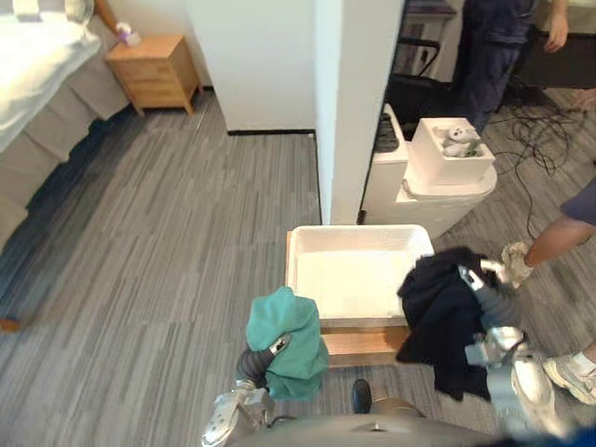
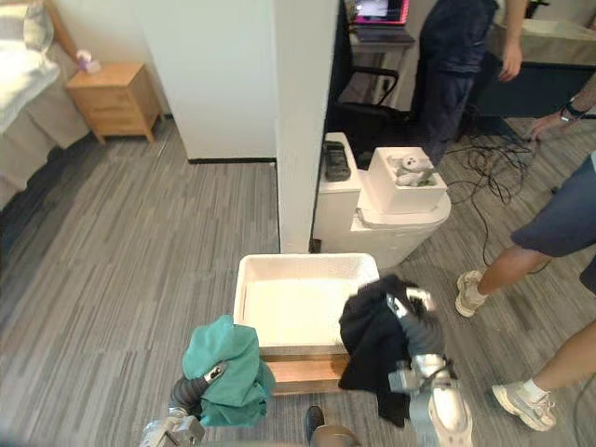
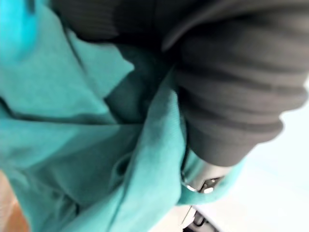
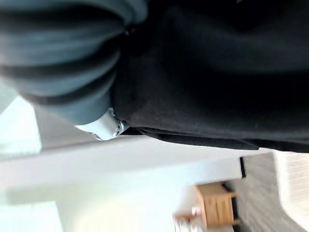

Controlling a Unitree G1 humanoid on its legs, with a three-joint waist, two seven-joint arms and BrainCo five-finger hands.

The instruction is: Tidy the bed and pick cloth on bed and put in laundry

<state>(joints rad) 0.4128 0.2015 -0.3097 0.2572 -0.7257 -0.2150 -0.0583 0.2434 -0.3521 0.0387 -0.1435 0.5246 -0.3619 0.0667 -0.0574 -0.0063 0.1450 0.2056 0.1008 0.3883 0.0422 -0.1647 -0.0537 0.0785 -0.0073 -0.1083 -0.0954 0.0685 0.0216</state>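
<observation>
A teal cloth is bunched over my left hand, just off the near left corner of a white laundry basket; the hand is buried in the folds. A black cloth hangs from my right hand over the basket's near right corner, fingers curled into its top. The basket sits on a low wooden stand and looks empty inside. Far off at the upper left lies the bed.
A white pillar rises right behind the basket. A white unit with an open white box on top stands to its right. A wooden nightstand sits by the bed. One person stands at the back; another's leg and shoe are close on the right.
</observation>
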